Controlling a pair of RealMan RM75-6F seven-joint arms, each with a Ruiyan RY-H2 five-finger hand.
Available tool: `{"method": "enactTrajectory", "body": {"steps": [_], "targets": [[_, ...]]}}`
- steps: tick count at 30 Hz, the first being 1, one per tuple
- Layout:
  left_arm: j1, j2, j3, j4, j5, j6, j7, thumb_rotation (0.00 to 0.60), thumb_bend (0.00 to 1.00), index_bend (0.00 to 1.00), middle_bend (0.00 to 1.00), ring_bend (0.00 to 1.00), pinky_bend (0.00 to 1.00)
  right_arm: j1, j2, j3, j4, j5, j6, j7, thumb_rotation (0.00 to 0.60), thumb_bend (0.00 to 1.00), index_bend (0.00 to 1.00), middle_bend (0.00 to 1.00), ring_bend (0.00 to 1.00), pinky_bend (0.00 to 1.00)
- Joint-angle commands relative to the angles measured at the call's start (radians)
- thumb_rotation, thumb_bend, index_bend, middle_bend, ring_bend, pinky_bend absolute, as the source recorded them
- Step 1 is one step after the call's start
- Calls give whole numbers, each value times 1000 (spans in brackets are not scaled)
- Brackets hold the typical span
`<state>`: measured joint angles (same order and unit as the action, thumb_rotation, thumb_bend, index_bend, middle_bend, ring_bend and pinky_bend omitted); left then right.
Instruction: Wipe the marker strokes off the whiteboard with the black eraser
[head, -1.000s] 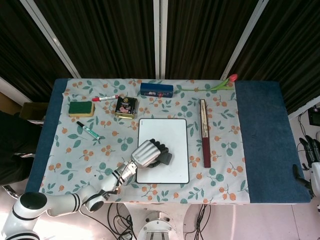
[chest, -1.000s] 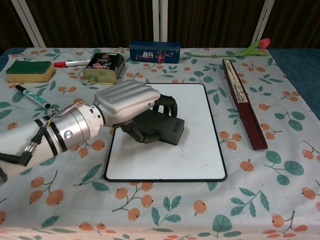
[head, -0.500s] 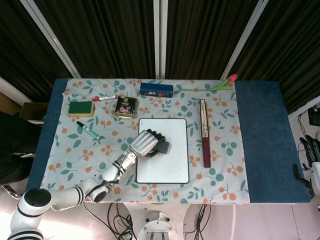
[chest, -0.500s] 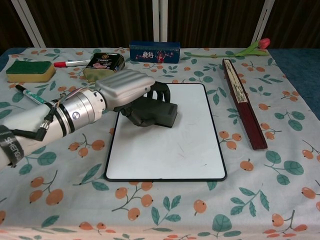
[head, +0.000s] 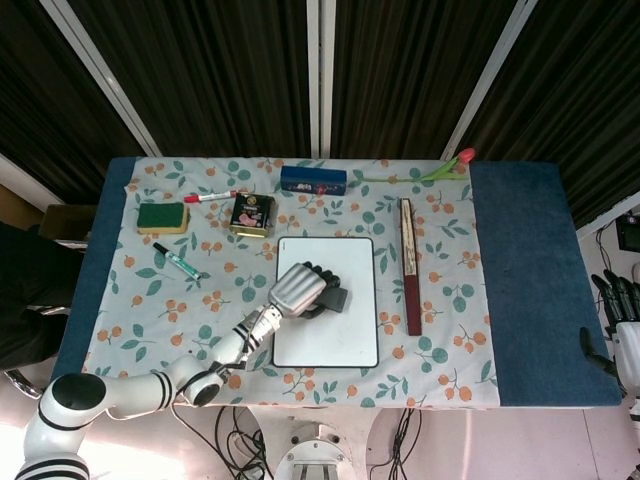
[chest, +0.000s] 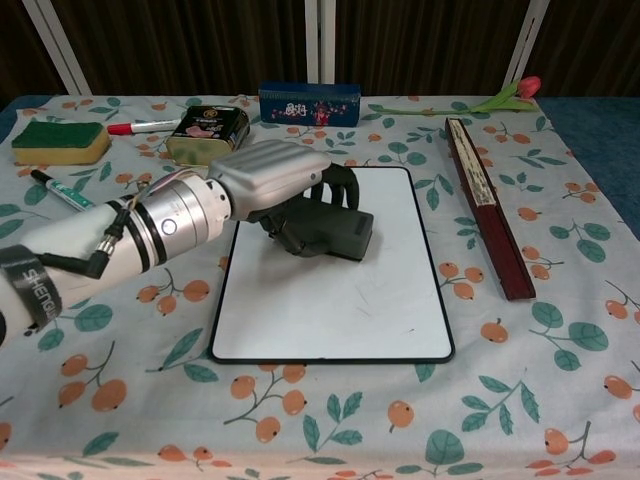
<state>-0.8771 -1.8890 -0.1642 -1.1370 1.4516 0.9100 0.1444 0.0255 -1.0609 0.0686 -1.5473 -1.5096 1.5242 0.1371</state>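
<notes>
Here the left hand (chest: 275, 180) grips the black eraser (chest: 335, 235) flat on the whiteboard (chest: 370, 300), near its middle, while the right hand (head: 618, 325) hangs at three o'clock off the table, fingers apart, holding nothing.

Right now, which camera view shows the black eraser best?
The chest view: the eraser is large and near, its right end clear of the left hand gripping it on the whiteboard. The head view shows only a small dark corner.
</notes>
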Motion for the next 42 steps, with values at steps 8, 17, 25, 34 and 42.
{"method": "enactTrajectory", "body": {"steps": [8, 17, 25, 34, 42], "targets": [[50, 89, 109, -214, 54, 37, 36, 600, 428, 652, 697, 555, 495, 0, -12, -6, 20, -4, -4, 11, 600, 377, 0, 0, 0, 0], [95, 236, 208, -436, 69, 21, 10, 600, 429, 747, 786, 640, 561, 4, -19, -11, 25, -14, -7, 14, 600, 377, 0, 0, 0, 0], [140, 388, 219, -544, 99, 102, 25, 600, 428, 772, 809, 662, 585, 0, -14, -9, 22, -15, 3, 16, 600, 377, 0, 0, 0, 0], [224, 337, 119, -179, 32, 262, -93, 600, 422, 750, 792, 651, 588, -4, -12, -16, 3, -32, 17, -10, 600, 378, 0, 0, 0, 0], [266, 286, 133, 50, 1, 237, -191, 600, 375, 705, 750, 606, 587, 0, -10, -20, -17, -33, 5, -42, 600, 378, 0, 0, 0, 0]]}}
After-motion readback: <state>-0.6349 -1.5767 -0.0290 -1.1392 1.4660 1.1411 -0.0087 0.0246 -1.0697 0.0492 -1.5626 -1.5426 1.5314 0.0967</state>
